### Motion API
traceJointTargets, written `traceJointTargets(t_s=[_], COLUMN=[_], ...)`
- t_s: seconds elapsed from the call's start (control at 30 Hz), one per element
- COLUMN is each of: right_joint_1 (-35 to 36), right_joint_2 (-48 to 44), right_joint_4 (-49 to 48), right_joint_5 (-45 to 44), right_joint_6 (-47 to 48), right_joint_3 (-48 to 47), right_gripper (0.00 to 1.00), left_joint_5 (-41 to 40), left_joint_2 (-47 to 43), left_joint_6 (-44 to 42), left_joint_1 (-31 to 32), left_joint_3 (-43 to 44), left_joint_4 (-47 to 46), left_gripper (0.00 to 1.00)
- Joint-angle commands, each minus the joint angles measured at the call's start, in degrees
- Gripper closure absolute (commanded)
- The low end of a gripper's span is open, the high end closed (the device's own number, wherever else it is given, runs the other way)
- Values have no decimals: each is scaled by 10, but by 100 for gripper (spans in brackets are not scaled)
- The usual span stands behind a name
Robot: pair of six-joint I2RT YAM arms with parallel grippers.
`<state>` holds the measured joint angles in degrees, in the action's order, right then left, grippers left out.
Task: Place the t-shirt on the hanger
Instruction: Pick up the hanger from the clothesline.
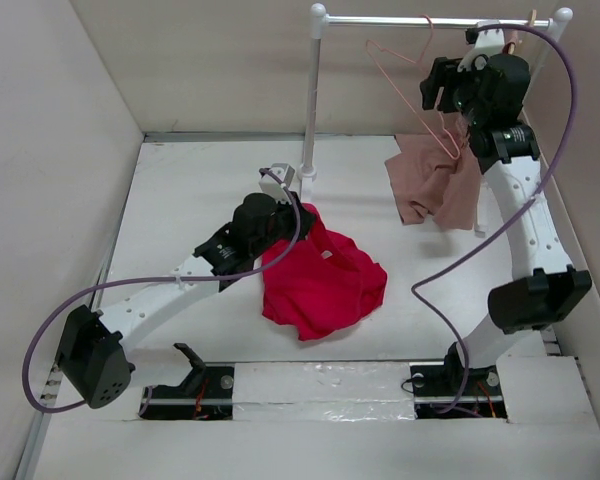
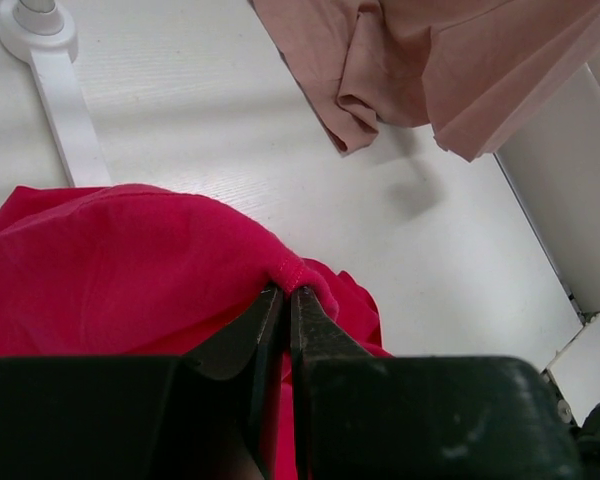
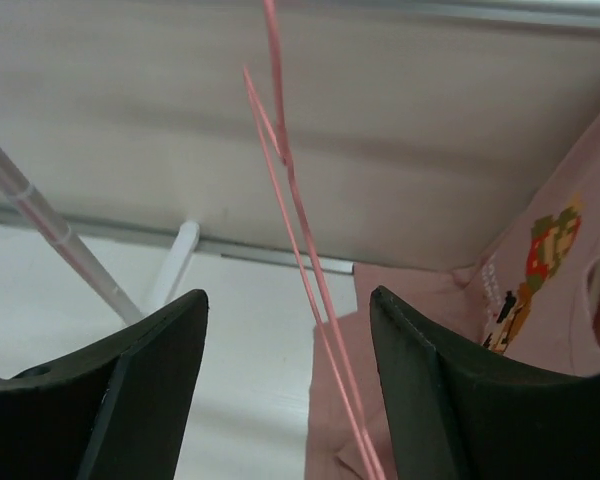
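A: Is it bright enough for you?
B: Yes. Soft light from above; you get pale shadows on the table (image 1: 180, 200).
A: Any blur?
B: Your right gripper (image 3: 287, 293) looks dark and fuzzy.

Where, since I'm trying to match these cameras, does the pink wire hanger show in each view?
Top external: upper right, the hanger hangs from the rail.
Left wrist: not in view.
Right wrist: centre, running top to bottom inside the open right gripper.
Shared landmark: the tan shirt, in all three.
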<state>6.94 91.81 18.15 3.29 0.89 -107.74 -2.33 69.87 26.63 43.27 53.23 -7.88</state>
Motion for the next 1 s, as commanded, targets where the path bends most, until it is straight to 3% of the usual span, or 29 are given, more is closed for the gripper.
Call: traceJointTargets(t_s=[0.0,0.17,0.37,0.4,0.47,0.5,0.7,0.97], right_joint_1=[-37,-42,-42,-42,-42,-42,-25,-11], right_joint_2=[27,93,107,102,98,96,42,-82], right_joint_4=[32,36,-31,-57,-75,-86,-147,-268], right_joint_5=[129,185,183,181,182,181,159,117], right_joint_6=[5,16,15,8,-4,-6,-7,-41], right_joint_3=[-60,-106,-74,-64,-52,-43,0,174], right_gripper=[29,31,57,74,87,99,100,100], left_joint_5=[18,18,14,13,8,7,1,-11], left_joint_2=[-10,-9,-7,-7,-10,-11,-5,4], left_joint_6=[0,3,3,2,3,3,4,-2], left_joint_1=[-1,-1,-1,-1,-1,-1,-1,-1], left_joint_3=[2,-8,-6,-2,-7,-9,-8,13], left_joint_4=[-23,-29,-24,-19,-22,-28,-30,-29], left_gripper=[100,100,100,100,100,100,100,100])
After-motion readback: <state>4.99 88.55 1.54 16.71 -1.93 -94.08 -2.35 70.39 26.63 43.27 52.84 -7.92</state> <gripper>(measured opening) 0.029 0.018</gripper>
